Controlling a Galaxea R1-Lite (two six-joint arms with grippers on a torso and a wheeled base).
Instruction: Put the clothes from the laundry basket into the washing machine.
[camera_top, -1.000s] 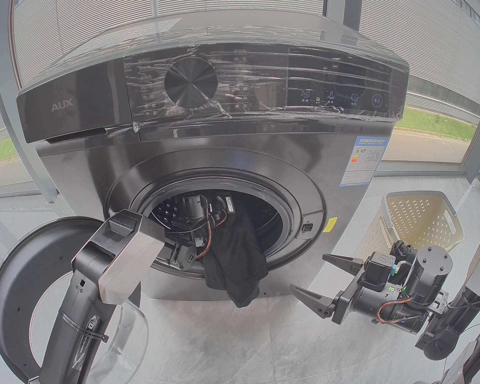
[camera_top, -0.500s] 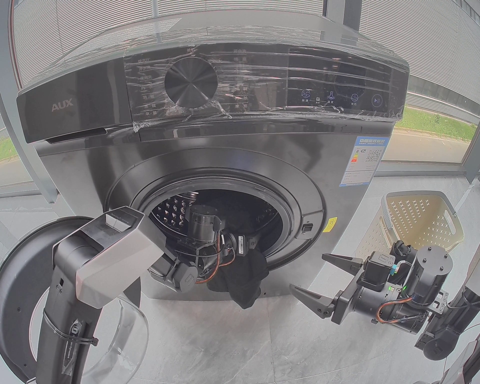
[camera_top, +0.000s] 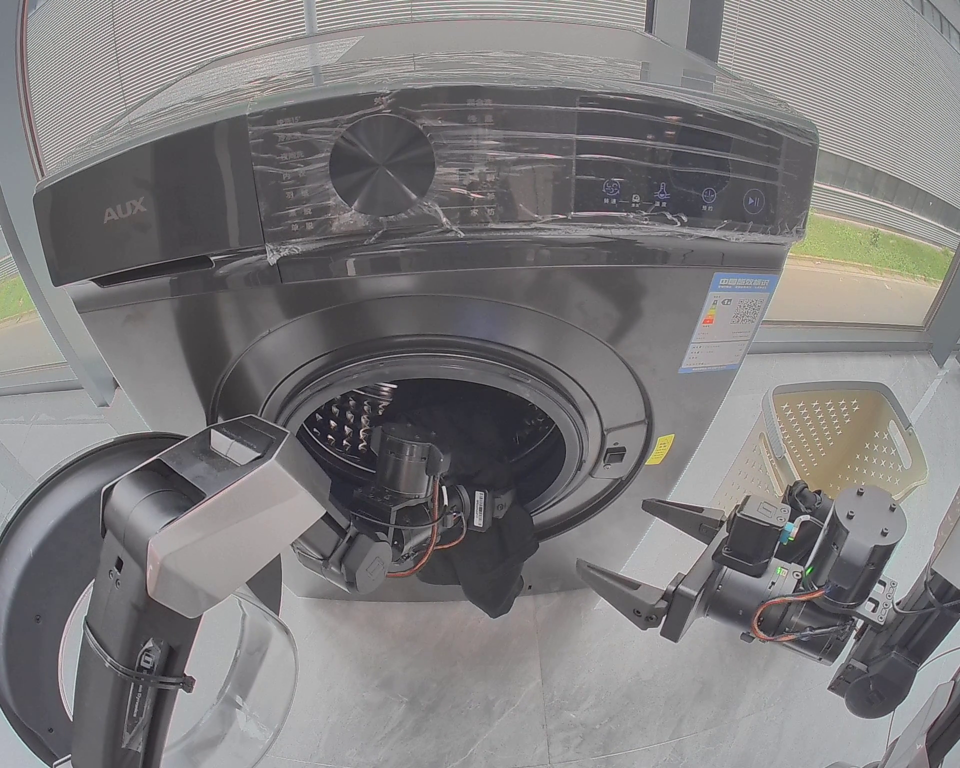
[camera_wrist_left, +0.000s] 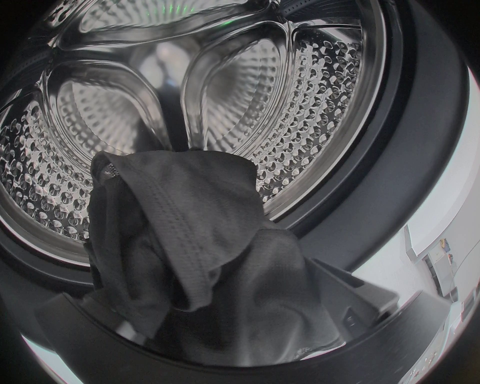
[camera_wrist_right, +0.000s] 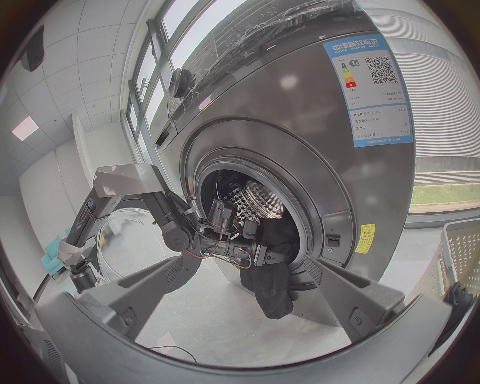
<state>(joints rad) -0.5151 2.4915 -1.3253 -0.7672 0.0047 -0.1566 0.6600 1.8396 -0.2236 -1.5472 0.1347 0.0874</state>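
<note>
**One garment half over the drum's lip**

Dark garment (camera_top: 492, 565) at lower centre of the head frame, draped across the opening of the washing machine (camera_top: 450, 300). Upper part bunched just inside the drum (camera_wrist_left: 295, 95), lower end hanging outside against the front panel. Left gripper (camera_top: 497, 506) at the opening's lower edge, buried in the cloth; fingers parted wide. Right gripper (camera_top: 612, 537) at lower right, well apart from the garment, fingers spread wide and holding nothing.

Step in hand, by the look of it: feeding the garment in. To do it well:
- Carry the bunch deeper toward the drum's back wall before any release.
- Lift the hanging tail clear over the dark door seal.
- Draw the arm back straight, so as not to drag cloth out again.

Likely risk: the tail's weight pulling the whole piece back onto the floor.

Inside the drum, nothing visible besides this garment. Laundry basket (camera_top: 840, 440) at right of the frame, behind the right arm. Dark cloth visible at its near edge, so probably not the last item.
</note>
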